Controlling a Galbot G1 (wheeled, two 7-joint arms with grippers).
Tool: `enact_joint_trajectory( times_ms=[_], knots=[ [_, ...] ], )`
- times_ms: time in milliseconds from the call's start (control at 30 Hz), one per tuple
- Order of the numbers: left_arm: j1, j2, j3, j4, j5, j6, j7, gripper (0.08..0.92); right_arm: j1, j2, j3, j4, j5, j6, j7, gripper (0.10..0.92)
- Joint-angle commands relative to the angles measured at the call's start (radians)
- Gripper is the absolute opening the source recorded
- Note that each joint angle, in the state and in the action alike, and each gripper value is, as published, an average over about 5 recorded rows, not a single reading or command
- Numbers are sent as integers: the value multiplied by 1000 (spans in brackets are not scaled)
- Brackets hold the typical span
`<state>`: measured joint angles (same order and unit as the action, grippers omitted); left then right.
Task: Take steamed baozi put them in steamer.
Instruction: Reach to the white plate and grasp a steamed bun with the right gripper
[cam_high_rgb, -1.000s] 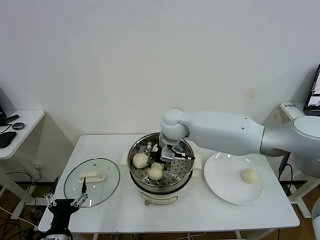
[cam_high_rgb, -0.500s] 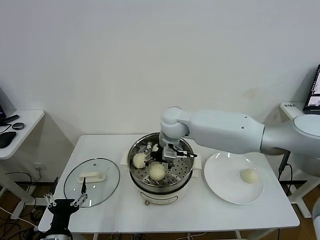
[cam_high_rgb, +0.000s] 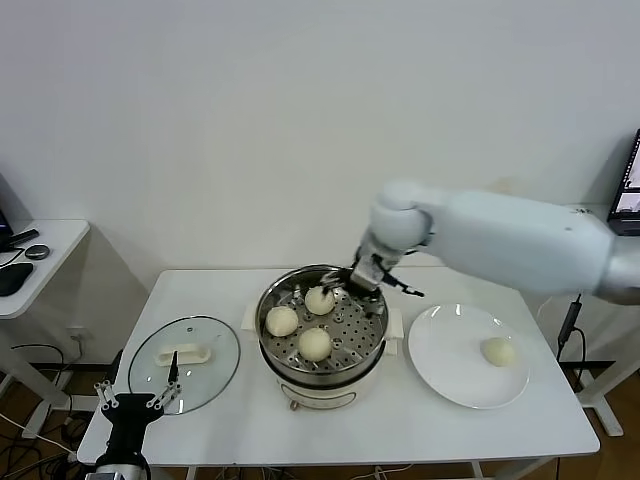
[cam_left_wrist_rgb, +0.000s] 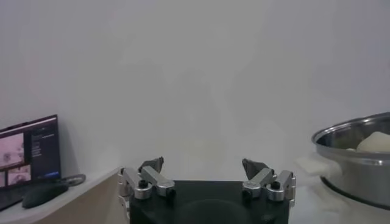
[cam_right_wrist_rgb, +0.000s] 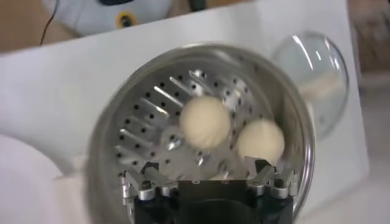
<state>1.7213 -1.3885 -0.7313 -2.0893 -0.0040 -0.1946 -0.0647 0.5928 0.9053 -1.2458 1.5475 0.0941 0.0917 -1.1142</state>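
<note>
The steamer (cam_high_rgb: 275, 350) stands mid-table with three baozi on its perforated tray: one at the back (cam_high_rgb: 320, 300), one at the left (cam_high_rgb: 282, 321), one at the front (cam_high_rgb: 314, 344). A fourth baozi (cam_high_rgb: 498, 351) lies on the white plate (cam_high_rgb: 450, 370) to the right. My right gripper (cam_high_rgb: 377, 277) is open and empty, raised above the steamer's back right rim. In the right wrist view two baozi (cam_right_wrist_rgb: 206, 122) (cam_right_wrist_rgb: 260, 140) show on the tray below the right gripper (cam_right_wrist_rgb: 207, 170). My left gripper (cam_high_rgb: 137, 405) is open, parked above the table's front left.
The glass lid (cam_high_rgb: 184, 362) with a white handle lies on the table left of the steamer. A side desk (cam_high_rgb: 30, 255) stands far left. In the left wrist view the steamer's rim (cam_left_wrist_rgb: 353, 137) shows off to the side, beyond the left gripper (cam_left_wrist_rgb: 205, 172).
My right gripper let go of a baozi at the front of the tray, then rose and moved right, out of the steamer. The left arm stayed put.
</note>
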Motion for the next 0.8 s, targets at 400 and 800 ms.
enact_joint_trajectory(
  times_ms=[400, 800],
  knots=[
    [-4, 10, 49, 8, 12, 3, 3, 823, -401, -564, 310, -49, -158, -266, -55, 823],
    [10, 0, 54, 8, 23, 1, 2, 823, -742, -445, 613, -299, -317, -193, -6, 823]
  ],
)
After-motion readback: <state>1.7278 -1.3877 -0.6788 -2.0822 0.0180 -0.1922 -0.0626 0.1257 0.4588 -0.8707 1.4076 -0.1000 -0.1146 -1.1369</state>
